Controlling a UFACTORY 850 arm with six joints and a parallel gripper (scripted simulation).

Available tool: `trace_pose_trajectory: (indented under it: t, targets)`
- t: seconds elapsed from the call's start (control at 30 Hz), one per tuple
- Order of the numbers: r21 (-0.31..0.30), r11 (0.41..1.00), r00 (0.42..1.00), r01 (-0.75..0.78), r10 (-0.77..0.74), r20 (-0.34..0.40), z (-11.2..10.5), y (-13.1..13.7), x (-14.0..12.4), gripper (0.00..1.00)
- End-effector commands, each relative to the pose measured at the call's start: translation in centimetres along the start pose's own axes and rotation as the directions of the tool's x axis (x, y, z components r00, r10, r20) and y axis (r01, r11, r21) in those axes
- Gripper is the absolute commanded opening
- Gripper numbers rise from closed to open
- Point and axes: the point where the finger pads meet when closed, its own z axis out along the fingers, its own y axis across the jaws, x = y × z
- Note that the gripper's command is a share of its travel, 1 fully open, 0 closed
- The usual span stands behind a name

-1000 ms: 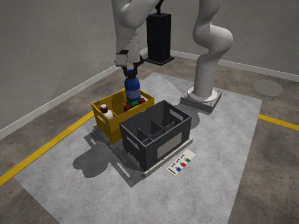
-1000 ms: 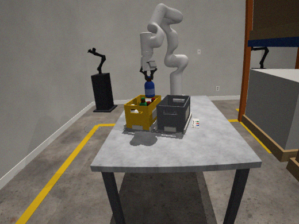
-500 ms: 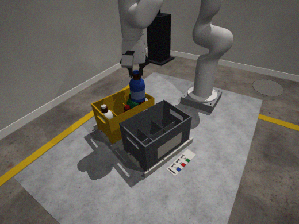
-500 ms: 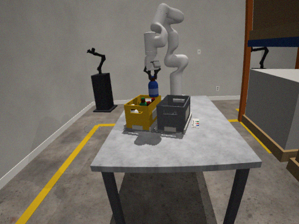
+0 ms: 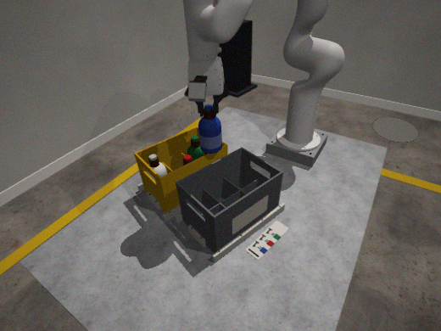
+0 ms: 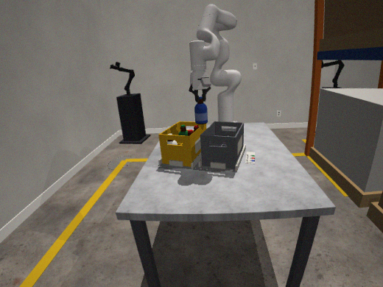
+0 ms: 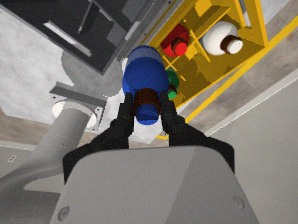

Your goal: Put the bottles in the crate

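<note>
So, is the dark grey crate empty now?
Yes, empty: the dark grey crate shows only bare dividers, while the claw holds the blue bottle above.

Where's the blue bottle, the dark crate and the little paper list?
blue bottle (image 5: 210, 135), top view, on its blue body under the claw.
dark crate (image 5: 254, 212), top view, on its pale side panel.
paper list (image 5: 268, 239), top view, on the strip's middle.

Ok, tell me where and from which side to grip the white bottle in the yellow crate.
Grip the white bottle at its brown neck, coming straight down from above. It stands upright, and the yellow crate walls hide its body, leaving only the top free for the fingers.
</note>
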Motion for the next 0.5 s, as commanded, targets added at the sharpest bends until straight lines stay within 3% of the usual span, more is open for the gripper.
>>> trace_pose_trajectory:
  t: [0.0,0.47]
  targets:
    - [-0.002,1.000,1.000,0.000,0.000,-0.001,-0.1,-0.3,0.2,0.00]
    - [-0.002,1.000,1.000,0.000,0.000,-0.001,-0.1,-3.0,1.1,0.00]
